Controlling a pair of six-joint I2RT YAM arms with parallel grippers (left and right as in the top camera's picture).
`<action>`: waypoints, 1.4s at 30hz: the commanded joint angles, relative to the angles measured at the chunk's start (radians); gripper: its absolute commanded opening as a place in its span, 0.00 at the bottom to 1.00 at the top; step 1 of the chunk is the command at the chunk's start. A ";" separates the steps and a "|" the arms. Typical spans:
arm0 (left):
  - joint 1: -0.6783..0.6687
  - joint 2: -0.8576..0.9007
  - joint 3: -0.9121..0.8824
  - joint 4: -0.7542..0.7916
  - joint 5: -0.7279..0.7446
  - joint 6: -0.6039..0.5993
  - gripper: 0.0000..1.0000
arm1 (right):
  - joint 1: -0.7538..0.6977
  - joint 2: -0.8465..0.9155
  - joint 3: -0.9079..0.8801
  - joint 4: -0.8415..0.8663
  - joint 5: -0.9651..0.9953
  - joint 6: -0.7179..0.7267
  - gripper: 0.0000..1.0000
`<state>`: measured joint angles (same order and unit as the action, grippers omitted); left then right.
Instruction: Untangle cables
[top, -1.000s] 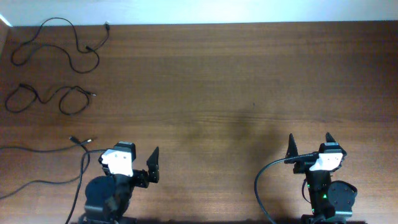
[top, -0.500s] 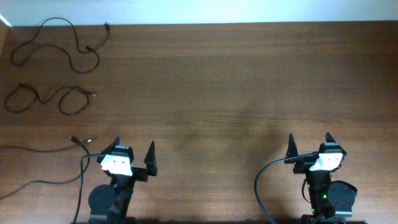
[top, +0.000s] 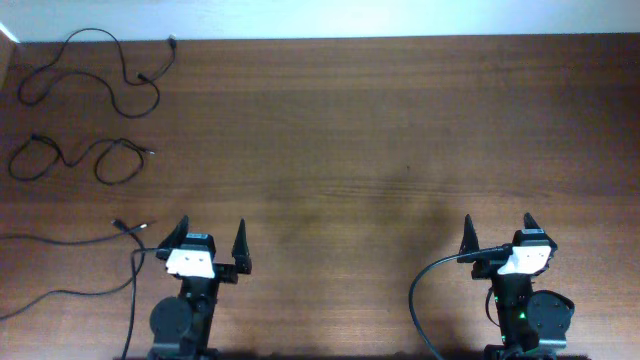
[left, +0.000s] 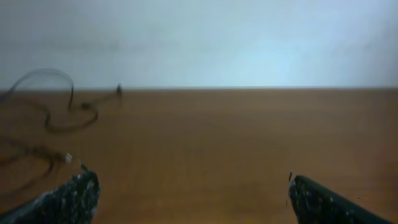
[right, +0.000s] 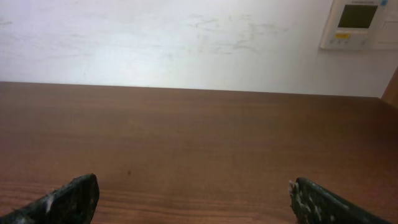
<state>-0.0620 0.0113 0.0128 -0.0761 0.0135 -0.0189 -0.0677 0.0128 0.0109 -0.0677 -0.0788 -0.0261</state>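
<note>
Table (top: 380, 130): dark brown wood, pale wall along the far edge. Both arms sit at the near edge, well apart.

The cables: 3 thin black cords, all at the left end of the table, each apart from the others.
- Far cable (top: 122, 65): in the far-left corner, loosely snaked, 1 plug end up by the wall edge.
- Middle cable (top: 72, 158): just nearer, laid in 2 small loops side by side.
- Near cable (top: 70, 241): runs in from the left edge, with small plug ends just left of the left arm's fingers.

Left gripper (top: 213, 225): jaws spread wide, nothing between them, fingers pointing toward the far edge. Not touching any cord. The left wrist view is blurred; bare wood shows between the 2 finger pads (left: 74, 198), and the far cable (left: 71, 102) and middle cable (left: 31, 151) show dimly off to the left.

Right gripper (top: 498, 218): jaws likewise spread wide, holding nothing, over bare wood on the right side, far from every cord. The right wrist view shows bare tabletop and a white wall panel (right: 359, 23) at the upper right.

A thicker black lead (top: 425, 280) loops beside the right arm's base.
</note>
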 joint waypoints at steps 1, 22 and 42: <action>0.006 -0.006 -0.005 -0.007 -0.037 0.008 0.99 | -0.005 -0.009 -0.005 -0.007 0.005 0.003 0.98; 0.006 -0.006 -0.005 -0.007 -0.055 -0.032 0.99 | -0.005 -0.009 -0.005 -0.007 0.005 0.003 0.98; 0.006 -0.006 -0.005 -0.007 -0.036 -0.002 0.99 | -0.005 -0.009 -0.005 -0.007 0.005 0.003 0.98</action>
<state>-0.0620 0.0109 0.0128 -0.0788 -0.0265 -0.0441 -0.0677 0.0128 0.0109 -0.0677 -0.0788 -0.0261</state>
